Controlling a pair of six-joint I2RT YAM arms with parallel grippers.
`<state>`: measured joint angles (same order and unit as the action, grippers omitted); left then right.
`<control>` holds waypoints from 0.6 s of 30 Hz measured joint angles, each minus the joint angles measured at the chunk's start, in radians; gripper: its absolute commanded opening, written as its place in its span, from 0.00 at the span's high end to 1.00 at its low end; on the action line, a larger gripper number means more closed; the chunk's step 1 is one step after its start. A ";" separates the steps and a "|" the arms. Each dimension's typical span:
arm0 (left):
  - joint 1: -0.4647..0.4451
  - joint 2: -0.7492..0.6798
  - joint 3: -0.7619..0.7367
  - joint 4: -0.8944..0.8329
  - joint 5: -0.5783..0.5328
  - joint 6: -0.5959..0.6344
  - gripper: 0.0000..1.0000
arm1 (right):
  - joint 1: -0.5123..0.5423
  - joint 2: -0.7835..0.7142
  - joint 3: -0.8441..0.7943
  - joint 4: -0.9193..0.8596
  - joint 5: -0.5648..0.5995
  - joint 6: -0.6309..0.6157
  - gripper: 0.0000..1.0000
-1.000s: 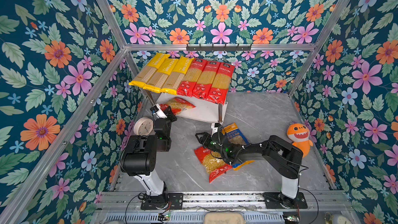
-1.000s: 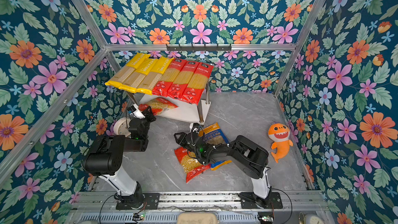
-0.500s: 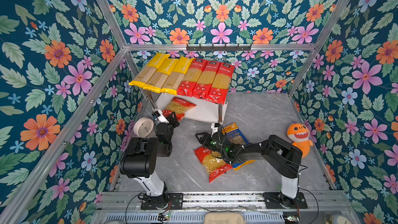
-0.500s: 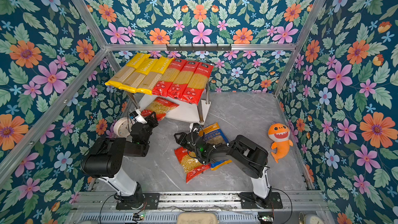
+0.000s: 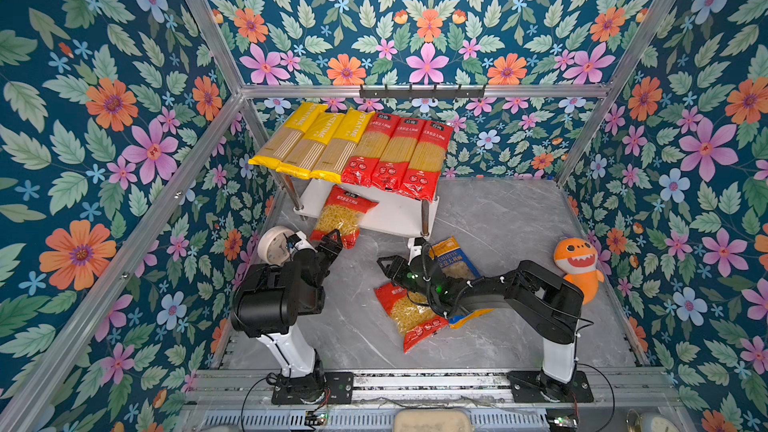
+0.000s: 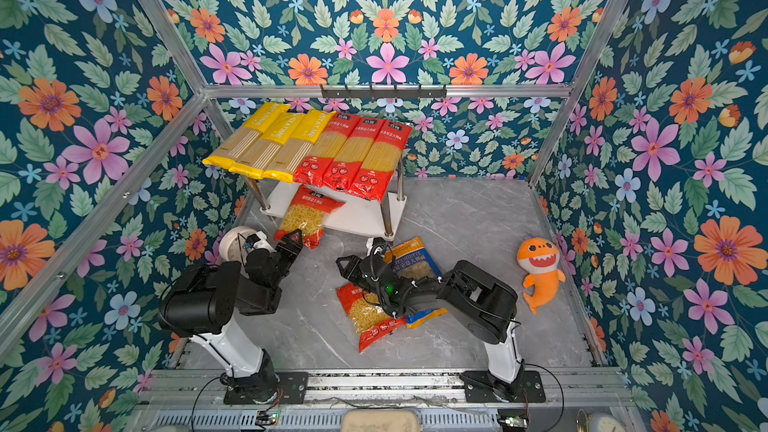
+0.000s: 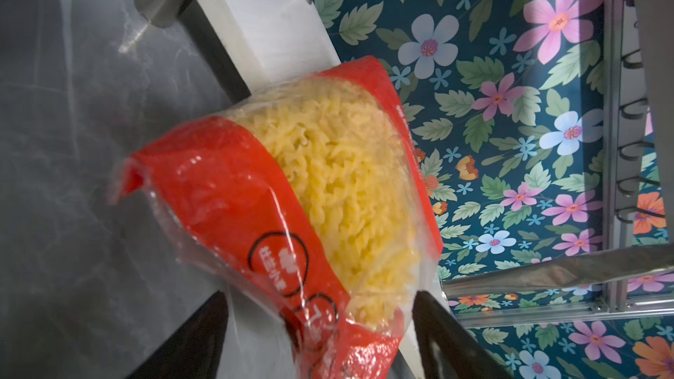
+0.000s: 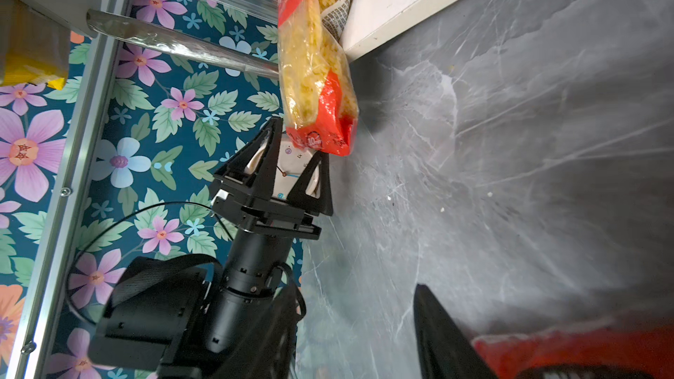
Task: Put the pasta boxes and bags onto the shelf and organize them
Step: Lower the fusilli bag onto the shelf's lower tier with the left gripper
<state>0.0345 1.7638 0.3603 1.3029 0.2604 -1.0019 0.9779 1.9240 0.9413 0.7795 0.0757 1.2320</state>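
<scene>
- The left gripper (image 5: 331, 241) has just let go. A second ago it was clamped on the red short-pasta bag (image 5: 340, 216). Now its jaws stand wide apart, and the left wrist view shows a black finger (image 7: 204, 340) on either side of the bag's bottom end.
- That bag now lies on the lower board of the shelf (image 5: 395, 214), at the left part of the board in both top views, with its top seam under the upper tier.
- It is not fully on — its lower end overhangs the board's front edge above the worktop (image 5: 498, 222). In the right wrist view the released gripper's tips sit just beside that hanging end.
- The upper tier is unchanged: three yellow long packs (image 5: 309, 141) and three red long packs (image 5: 399, 155) lie side by side.
- The right gripper (image 5: 397, 261) has not moved. It hovers low over the two bags left on the worktop, the second red bag (image 5: 409, 315) and the blue-orange orecchiette bag (image 5: 453, 259). Its jaws are part-way apart with nothing in them.
- So seven of the nine packs are on the shelf and two remain.
- The overhang looks like the weak point — the bag may need a push further in. The left arm should also back away without snagging the loose film.
</scene>
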 measured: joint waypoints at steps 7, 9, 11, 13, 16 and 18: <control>0.003 0.120 0.058 0.108 0.051 -0.068 0.25 | 0.000 -0.008 -0.005 0.005 -0.005 -0.001 0.47; 0.005 0.137 0.074 0.117 0.053 -0.073 0.35 | 0.000 -0.013 -0.008 0.005 -0.004 -0.001 0.47; 0.005 0.145 0.084 0.121 0.056 -0.085 0.46 | 0.000 -0.014 -0.008 0.006 -0.004 -0.001 0.47; 0.005 0.139 0.087 0.125 0.056 -0.095 0.55 | 0.000 -0.014 -0.007 0.005 -0.004 -0.001 0.47; 0.005 0.116 0.090 0.125 0.059 -0.115 0.67 | 0.000 -0.013 -0.004 0.006 -0.004 -0.001 0.47; 0.005 0.098 0.091 0.125 0.059 -0.118 0.73 | 0.000 -0.009 -0.002 0.008 -0.004 -0.001 0.47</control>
<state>0.0391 1.8622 0.4511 1.4277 0.3191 -1.1202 0.9779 1.9148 0.9394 0.7872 0.0719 1.2312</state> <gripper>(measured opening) 0.316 0.527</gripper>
